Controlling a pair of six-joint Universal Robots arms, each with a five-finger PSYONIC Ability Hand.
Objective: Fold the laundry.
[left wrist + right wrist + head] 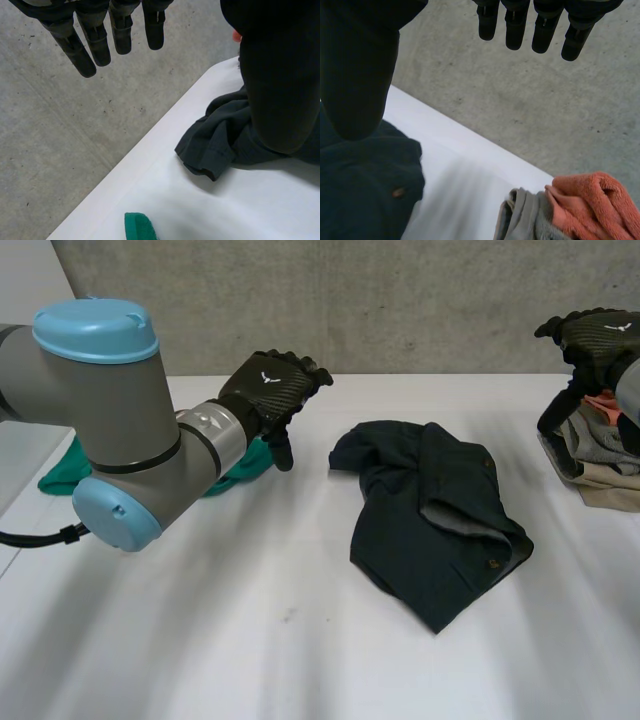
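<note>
One orange towel (pixel 592 202) near open right hand (pixel 543 25).

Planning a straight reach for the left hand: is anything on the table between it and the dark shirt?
Nothing visible. Bare white table separates the left hand, fingers relaxed and open, from the dark shirt. The green cloth lies under the left arm, on the side away from the shirt.
</note>
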